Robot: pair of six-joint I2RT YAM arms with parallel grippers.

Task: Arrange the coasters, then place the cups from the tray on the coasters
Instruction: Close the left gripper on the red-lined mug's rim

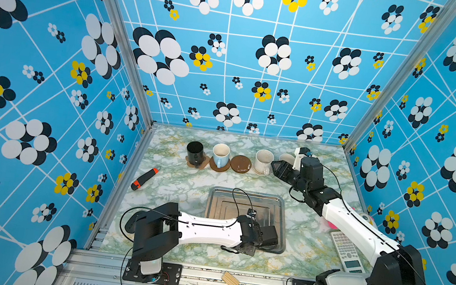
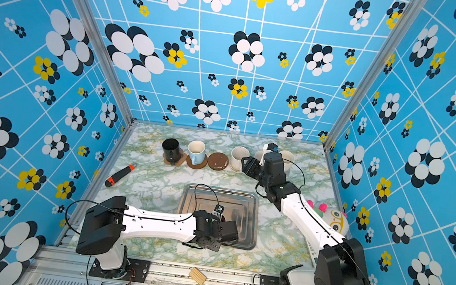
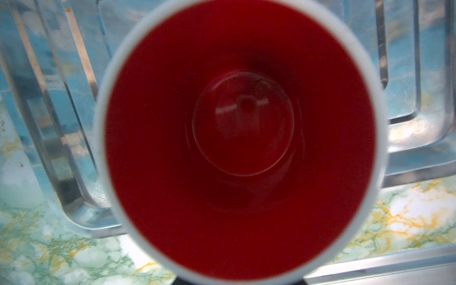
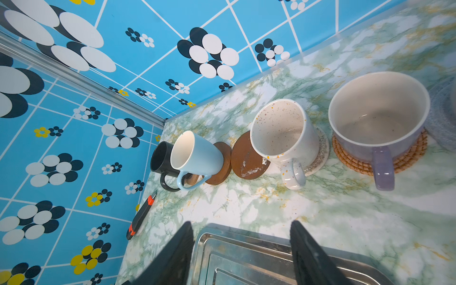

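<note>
Left gripper (image 1: 263, 238) is hanging over the near right corner of the steel tray (image 1: 247, 194), pointing down. Its wrist camera is looking straight into the white mug with the red inside (image 3: 241, 138), which is filling most of the view. The fingers are not showing in any view, so I cannot tell whether they are gripping the mug or standing clear of it.

Right gripper (image 4: 241, 223) is hovering near the speckled white mug (image 1: 263, 161), to its right in both top views. Its jaws are standing apart with nothing between them.

Row along the far side of the marble table (image 1: 186, 185), running left to right in a top view:
- black mug (image 1: 195, 152) is sitting on the paw-shaped coaster (image 1: 204, 164)
- light blue mug (image 1: 221, 154) is sitting on a dark-brown disc coaster (image 1: 219, 168)
- second dark-brown disc (image 1: 240, 164) is lying bare
- speckled white mug is resting on the whitish lacy coaster (image 4: 320, 150)
- lavender mug (image 4: 380, 128) is resting on the woven rattan coaster (image 4: 404, 162)
- grey coaster (image 4: 441, 123) is lying just beside the rattan one, and the cream mug (image 2: 288, 158) is showing partly behind the right arm

Off to the left, an orange-and-black utility knife (image 1: 144, 178) is lying on the table, well apart from the row.
</note>
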